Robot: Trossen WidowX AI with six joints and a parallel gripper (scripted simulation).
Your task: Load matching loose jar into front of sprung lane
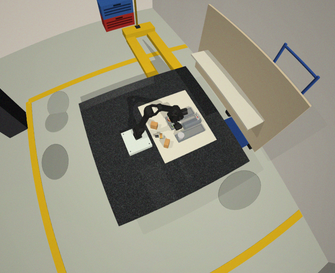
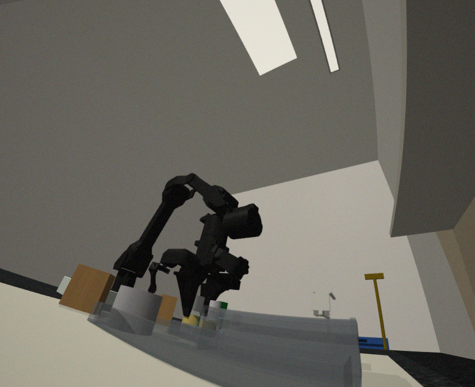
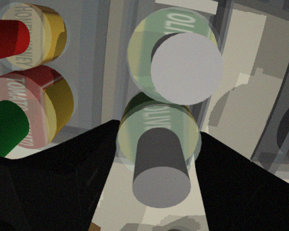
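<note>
My gripper [image 1: 175, 125] [image 2: 197, 309] [image 3: 157, 134] is shut on an olive jar [image 2: 190, 320] [image 3: 127, 130] with a grey knob. It holds that jar upright at the front of the middle clear lane [image 1: 188, 120]. A matching olive jar [image 3: 142, 67] with a pale knob stands in that lane directly behind the held one. The two jars overlap in the wrist view, and whether they touch is not clear. The held jar's base is hidden, so its height over the lane floor cannot be told. The pusher plate and front stop are not clearly visible.
The left lane holds a honey jar [image 3: 55, 34] and a tomato jar [image 3: 59, 101]. A wide grey cylinder [image 1: 180, 135] [image 2: 133, 308] stands in the right lane. Wooden blocks [image 1: 154, 125] [image 1: 166, 143] stand and a small loose jar [image 1: 160, 135] lies on its side on the mat [image 1: 169, 155] before the lanes.
</note>
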